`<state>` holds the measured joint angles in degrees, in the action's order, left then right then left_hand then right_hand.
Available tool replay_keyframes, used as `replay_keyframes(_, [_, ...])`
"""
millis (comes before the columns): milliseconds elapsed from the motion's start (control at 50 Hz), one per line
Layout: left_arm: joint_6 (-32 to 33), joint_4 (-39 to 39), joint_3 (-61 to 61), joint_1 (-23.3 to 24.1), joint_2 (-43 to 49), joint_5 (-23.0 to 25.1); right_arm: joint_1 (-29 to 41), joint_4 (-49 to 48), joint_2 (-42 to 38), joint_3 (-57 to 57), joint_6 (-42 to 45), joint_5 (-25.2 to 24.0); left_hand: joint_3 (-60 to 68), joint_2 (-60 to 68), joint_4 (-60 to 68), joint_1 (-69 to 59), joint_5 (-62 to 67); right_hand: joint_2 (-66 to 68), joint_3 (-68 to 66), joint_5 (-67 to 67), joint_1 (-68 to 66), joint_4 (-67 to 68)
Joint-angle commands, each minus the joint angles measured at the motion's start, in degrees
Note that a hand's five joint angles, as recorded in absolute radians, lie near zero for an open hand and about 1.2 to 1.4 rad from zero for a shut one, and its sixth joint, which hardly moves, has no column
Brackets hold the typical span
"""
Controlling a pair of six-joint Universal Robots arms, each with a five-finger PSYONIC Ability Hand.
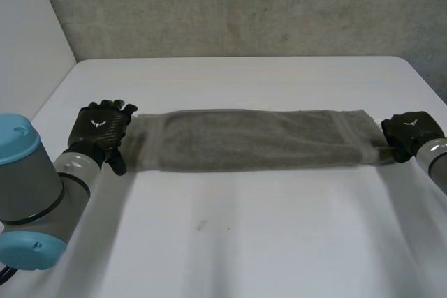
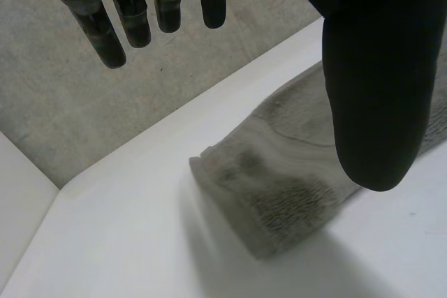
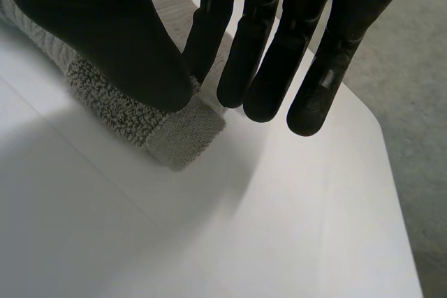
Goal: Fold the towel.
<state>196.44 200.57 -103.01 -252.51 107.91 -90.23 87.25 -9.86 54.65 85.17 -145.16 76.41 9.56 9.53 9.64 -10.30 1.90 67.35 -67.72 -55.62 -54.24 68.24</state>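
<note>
A grey towel, folded into a long strip, lies flat across the white table. My left hand hovers at the towel's left end. In the left wrist view its fingers are straight and its thumb stands apart from them, above the towel's short end, holding nothing. My right hand is at the towel's right end. There the thumb is over the towel's end, with the fingers beside it, not pinching.
A grey concrete wall runs behind the table's far edge, and a white panel stands at the left. Bare tabletop lies in front of and behind the towel. The table's right edge is close beside my right hand.
</note>
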Motion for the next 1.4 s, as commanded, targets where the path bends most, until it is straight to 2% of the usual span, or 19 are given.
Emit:
replay_keyframes(20, [0.00, 0.00, -0.18, 0.00, -0.25, -0.03, -3.13, 1.24, 0.81, -0.53, 1.10, 1.01, 0.44, 0.47, 0.36, 0.30, -1.90, 12.65, -12.28, -14.38, -25.76, 11.76])
replay_keyframes(100, [-0.09, 0.00, -0.26, 0.00, -0.33, -0.03, -6.99, 4.58, 1.16, -3.43, 2.60, 4.88, 0.44, 0.47, 0.36, 0.30, -1.90, 12.65, -12.28, -14.38, -25.76, 11.76])
replay_keyframes(140, [-0.09, 0.00, -0.26, 0.00, -0.42, -0.03, -8.48, 5.20, 1.94, -3.78, 2.69, 4.80, 0.44, 0.47, 0.36, 0.30, -1.90, 12.65, -12.28, -14.38, -25.76, 11.76])
replay_keyframes(280, [-0.09, 0.00, -0.26, 0.09, -0.86, -0.03, -8.32, 4.76, 4.24, -4.84, 1.28, -0.92, 0.44, 0.47, 0.36, 0.30, -1.90, 12.65, -12.28, -14.38, -25.76, 11.76])
replay_keyframes(380, [-0.09, 0.00, -0.26, 0.09, -0.86, -0.12, 0.11, 3.36, 7.66, -6.86, -2.93, -2.59, 0.44, 0.47, 0.36, 0.30, -1.90, 12.65, -12.28, -14.38, -25.76, 11.76])
replay_keyframes(480, [-0.18, 0.00, -0.26, -0.09, -0.86, -0.12, 14.41, 2.92, 7.58, -13.00, -7.50, -3.20, 0.44, 0.47, 0.36, 0.30, -1.90, 12.65, -12.28, -14.38, -25.76, 11.76])
replay_keyframes(500, [-0.18, 0.00, -0.18, -0.09, -0.86, -0.12, 14.44, 2.92, 7.58, -13.01, -7.51, -3.20, 0.44, 0.47, 0.36, 0.30, -1.90, 12.65, -12.28, -14.38, -25.76, 11.76])
replay_keyframes(640, [-0.18, 0.00, -0.18, -0.18, -0.95, -0.12, 33.83, 3.00, 1.18, -19.77, -9.17, -4.96, 0.49, 0.52, 0.41, 0.26, -1.85, 12.65, -12.28, -14.38, -25.76, 11.76])
replay_keyframes(680, [-0.18, 0.00, -0.18, -0.61, -0.95, -0.12, 36.56, 3.00, -0.23, -20.91, -9.26, -4.96, 0.49, 0.52, 0.41, 0.26, -1.85, 12.65, -12.28, -14.38, -25.76, 11.76])
replay_keyframes(820, [-0.18, 0.08, -0.18, -0.97, -0.95, -0.12, 40.90, 2.92, -5.87, -25.67, -9.26, -5.66, 0.44, 0.47, 0.36, 0.30, -1.90, 12.65, -12.28, -14.38, -25.76, 11.76])
replay_keyframes(900, [-0.18, 0.00, -0.18, -1.14, -0.95, -0.12, 46.77, 3.00, -11.75, -29.62, -9.18, -5.22, 0.44, 0.47, 0.36, 0.30, -1.90, 12.65, -12.28, -14.38, -25.76, 11.76])
replay_keyframes(1080, [-0.18, 0.09, -0.18, -1.41, -0.95, -0.03, 50.12, 3.62, -19.66, -37.87, -9.26, -4.61, 0.44, 0.47, 0.36, 0.30, -1.90, 12.65, -12.28, -14.38, -25.76, 11.76])
replay_keyframes(1280, [-0.18, 0.09, -0.26, -1.41, -0.86, -0.03, 51.71, 5.46, -21.08, -37.71, -9.26, -3.99, 0.44, 0.47, 0.36, 0.30, -1.90, 12.65, -12.28, -14.38, -25.76, 11.76])
replay_keyframes(1300, [-0.18, 0.00, -0.35, -1.41, -0.77, -0.03, 51.79, 6.07, -20.47, -37.01, -9.18, -3.56, 0.44, 0.47, 0.36, 0.30, -1.90, -4.11, 4.48, 2.38, -9.00, -5.00])
replay_keyframes(1320, [-0.18, 0.00, -0.35, -1.41, -0.77, -0.03, 51.79, 6.52, -19.50, -35.96, -9.26, -2.60, 0.44, 0.47, 0.36, 0.30, -1.90, -37.25, 37.62, 35.53, 24.14, -38.14])
replay_keyframes(1340, [-0.18, 0.00, -0.53, -1.23, -0.77, -0.03, 51.79, 6.52, -19.49, -35.95, -9.26, -2.59, 0.49, 0.51, 0.41, 0.26, -1.85, -37.58, 37.95, 35.86, 24.47, -38.47])
replay_keyframes(1360, [-0.18, 0.00, -0.87, -0.88, -0.77, -0.03, 51.62, 6.95, -17.32, -34.47, -9.44, -0.41, 0.65, 0.68, 0.58, 0.09, -1.68, -57.35, 57.72, 55.62, 44.24, -58.24])
replay_keyframes(1380, [-0.18, 0.00, -0.88, -0.88, -0.77, -0.03, 51.62, 6.96, -17.30, -34.46, -9.44, -0.39, 0.66, 0.68, 0.58, 0.09, -1.68, -57.35, 57.72, 55.62, 44.24, -58.24])
replay_keyframes(1400, [-0.18, 0.00, -1.23, -0.36, -0.77, -0.03, 51.62, 7.13, -13.90, -32.37, -9.87, 2.48, 0.82, 0.85, 0.74, -0.08, -1.51, -57.35, 57.72, 55.62, 44.24, -58.24])
